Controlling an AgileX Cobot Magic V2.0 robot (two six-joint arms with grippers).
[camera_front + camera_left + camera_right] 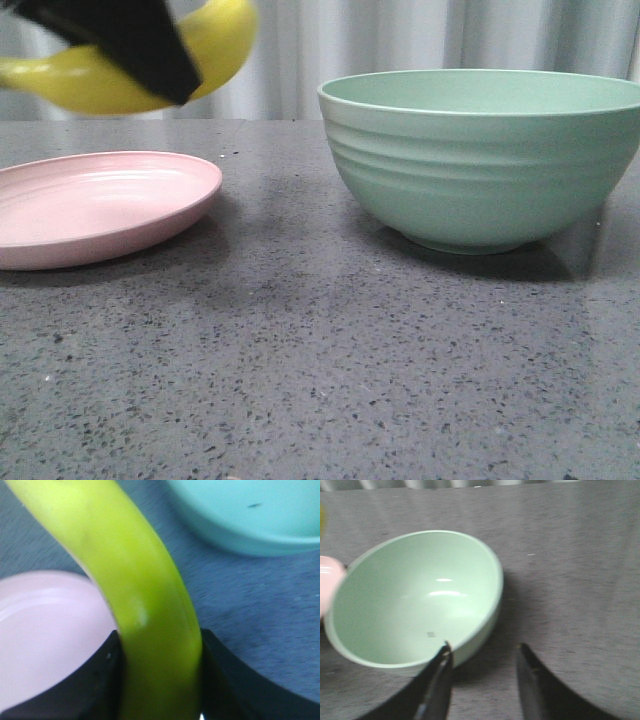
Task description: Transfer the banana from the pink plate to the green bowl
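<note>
The bright yellow banana (pixel 215 45) hangs in the air above the pink plate (pixel 95 205), held by my left gripper (pixel 120 40), which is shut on it. In the left wrist view the banana (pixel 145 605) runs up between the black fingers (pixel 90 680), with the pink plate (pixel 45 635) below and the green bowl (pixel 250 520) further off. The green bowl (pixel 485 155) stands empty to the right of the plate. My right gripper (pixel 482 652) is open beside the green bowl (pixel 415 597), with nothing between its fingers.
Everything rests on a dark speckled stone tabletop (pixel 320 370). A pale curtain (pixel 400 40) hangs behind the table. The pink plate's edge (pixel 330 582) shows beyond the bowl in the right wrist view.
</note>
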